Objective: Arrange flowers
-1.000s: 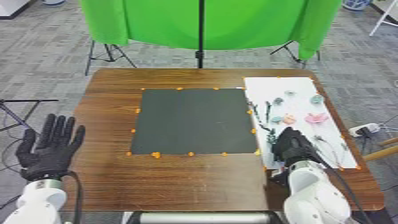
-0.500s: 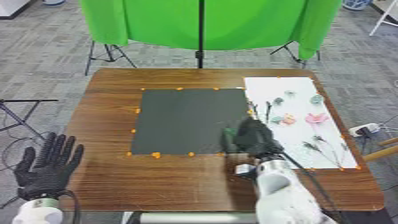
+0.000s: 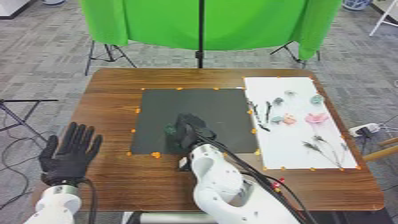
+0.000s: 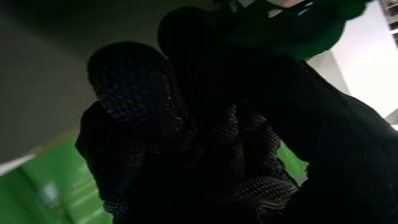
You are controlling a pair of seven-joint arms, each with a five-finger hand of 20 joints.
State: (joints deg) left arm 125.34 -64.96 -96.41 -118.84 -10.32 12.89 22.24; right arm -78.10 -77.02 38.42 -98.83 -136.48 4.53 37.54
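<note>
Flowers [image 3: 316, 118]: laid out on the white sheet [image 3: 282, 159] along the table's [image 3: 124, 182] right edge.
Left hand [image 3: 67, 159]: open, fingers straight, at the table's left edge.
Right hand [image 3: 188, 126]: pinching green foliage [image 4: 324, 37] over the dark mat's [image 3: 164, 102] near half.

Pretty clean look tbh: left arm [image 3: 55, 209] at lower left and right arm [image 3: 211, 175] at bottom centre are white, rounded shells, black cables [image 3: 258, 175] on the right one. Left hand [image 3: 67, 159] and right hand [image 3: 189, 131] are black-gloved, kinda textured fabric.

green leaves [image 4: 324, 37] — cut off at the wrist view's edge, dark mat [image 3: 226, 107] — partly behind the right hand [image 3: 188, 130]
</note>
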